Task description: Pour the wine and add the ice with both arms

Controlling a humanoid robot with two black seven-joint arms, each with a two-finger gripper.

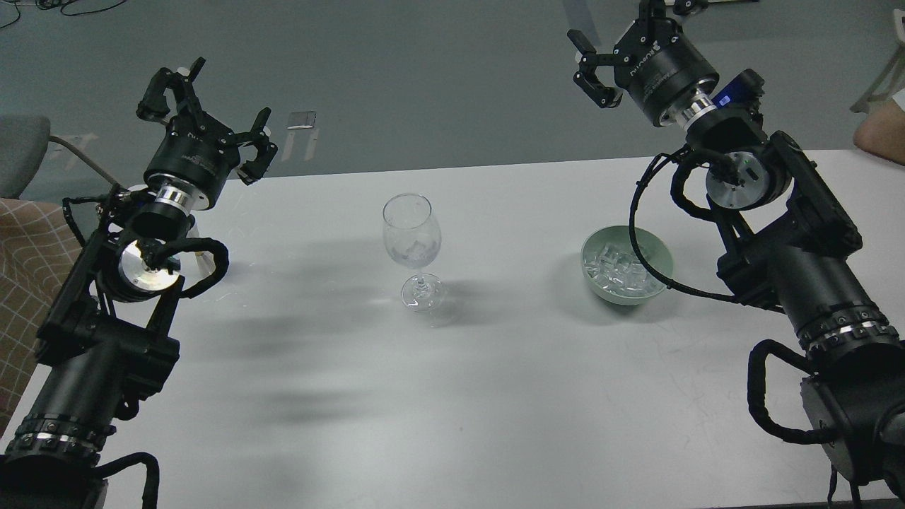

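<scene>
From the head view, the ice [626, 272] lies heaped in a green bowl [657, 249] on the white table [452, 396], right of the wine glass [411, 237]. The right gripper [601, 56] hangs with fingers apart, well beyond the bowl. The left gripper [212, 106], fingers spread and empty, is far left of the glass, well apart from the bowl.

Overhead light looked even, slightly cool and dim; soft blurred shadows spread across the table [495, 396] under my arms (focus fair, the wine glass [411, 240] faintly glinting).
</scene>
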